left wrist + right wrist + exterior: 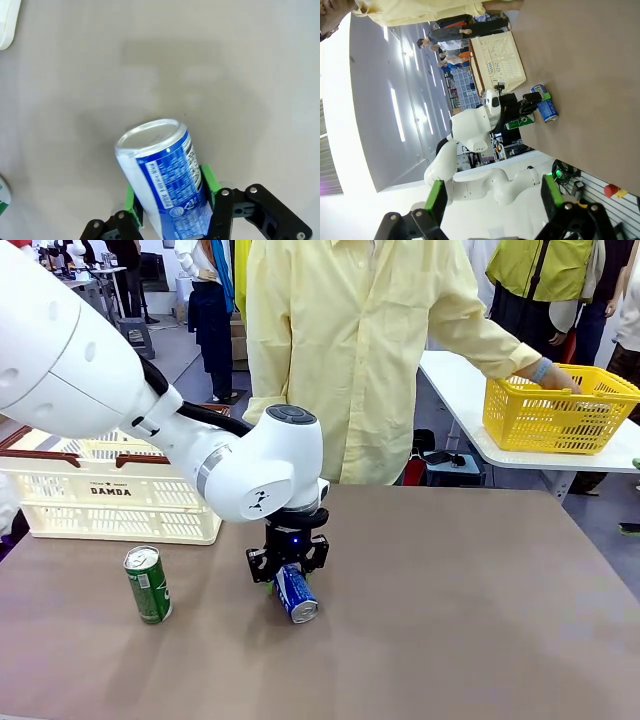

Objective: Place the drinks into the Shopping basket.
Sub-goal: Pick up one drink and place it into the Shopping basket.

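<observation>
Brown desk [450, 620] takes up the lower frame in the front view. Shopping basket [110, 495] sits mid left, by the desk's far left corner. Left arm [200, 455] comes in from upper left and reaches down to frame centre. Green can [148, 585] stands upright at lower left, near the basket, untouched. Blue can [296, 593] is at lower centre, tilted, silver end toward the camera; cannot tell if it touches the desk. Risk, as I judge it: the grip sits near one end of a slanted, slick can, so it may pivot or slip out on the lift. It could also clip the basket rim or the green can on the way across. Left fingers [209, 181] are closed on the blue can, one green pad on each side. Right fingers [436, 196] are spread wide, holding nothing.
</observation>
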You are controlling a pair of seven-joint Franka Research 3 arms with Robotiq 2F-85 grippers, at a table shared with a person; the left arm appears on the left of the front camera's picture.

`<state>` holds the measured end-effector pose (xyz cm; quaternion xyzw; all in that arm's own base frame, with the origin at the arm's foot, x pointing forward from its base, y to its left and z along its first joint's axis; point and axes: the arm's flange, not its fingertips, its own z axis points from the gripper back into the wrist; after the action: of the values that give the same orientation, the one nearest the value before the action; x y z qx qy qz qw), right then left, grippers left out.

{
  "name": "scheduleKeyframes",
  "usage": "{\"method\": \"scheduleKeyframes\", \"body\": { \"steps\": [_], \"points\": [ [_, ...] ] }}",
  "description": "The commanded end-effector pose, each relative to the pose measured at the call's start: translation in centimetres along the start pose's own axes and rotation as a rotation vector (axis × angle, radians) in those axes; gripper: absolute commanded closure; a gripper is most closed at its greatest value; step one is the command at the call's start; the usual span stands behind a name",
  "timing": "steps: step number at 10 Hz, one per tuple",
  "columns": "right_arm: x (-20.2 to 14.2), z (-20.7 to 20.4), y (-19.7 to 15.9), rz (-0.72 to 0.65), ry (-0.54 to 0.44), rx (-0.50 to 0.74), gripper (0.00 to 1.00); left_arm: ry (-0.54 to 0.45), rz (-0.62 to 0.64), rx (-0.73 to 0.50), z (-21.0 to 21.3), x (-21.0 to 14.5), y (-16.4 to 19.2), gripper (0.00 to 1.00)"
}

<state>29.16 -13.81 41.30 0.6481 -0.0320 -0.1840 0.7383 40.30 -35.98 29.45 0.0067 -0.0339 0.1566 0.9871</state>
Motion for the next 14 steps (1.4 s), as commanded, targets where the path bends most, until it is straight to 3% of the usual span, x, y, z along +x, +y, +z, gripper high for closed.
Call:
{"method": "scheduleKeyframes", "body": {
  "steps": [1,3,4,6,7,9,10,11,12,13,14],
  "points": [
    [-0.1,0.2,0.0,0.027,0.008,0.003,0.00,-0.019,-0.016,0.011,-0.4,0.4,-0.1,1.00],
    [-0.1,0.2,0.0,0.027,0.008,0.003,0.00,-0.065,-0.090,-0.030,1.0,0.8,0.6,1.00],
    [-0.1,0.2,0.0,0.027,0.008,0.003,0.00,-0.059,-0.224,-0.092,3.7,1.7,1.7,1.00],
    [-0.1,0.2,0.0,0.027,0.008,0.003,0.00,-0.044,-0.365,-0.171,12.1,2.8,4.4,1.00],
    [-0.1,0.2,0.0,0.027,0.008,0.003,0.00,-0.138,-0.364,-0.162,17.3,3.8,6.0,1.00],
    [-0.1,0.2,0.0,0.027,0.008,0.003,0.00,-0.239,-0.532,-0.197,24.0,8.1,10.1,1.00],
    [-0.1,0.2,0.0,0.027,0.008,0.003,0.00,-0.256,-0.615,-0.217,24.7,8.5,11.9,1.00],
    [-0.1,0.2,0.0,0.027,0.008,0.003,0.00,-0.306,-0.561,-0.171,24.8,8.7,13.8,1.00],
    [-0.1,0.2,0.0,0.027,0.008,0.003,0.00,-0.270,-0.406,-0.202,24.7,8.0,15.5,1.00],
    [-0.1,0.2,0.0,0.027,0.008,0.003,0.00,-0.288,-0.559,-0.169,27.0,8.6,12.8,1.00],
    [-0.1,0.2,0.0,0.027,0.008,0.003,0.00,-0.288,-0.559,-0.169,27.0,8.6,12.8,1.00]
  ]
}}
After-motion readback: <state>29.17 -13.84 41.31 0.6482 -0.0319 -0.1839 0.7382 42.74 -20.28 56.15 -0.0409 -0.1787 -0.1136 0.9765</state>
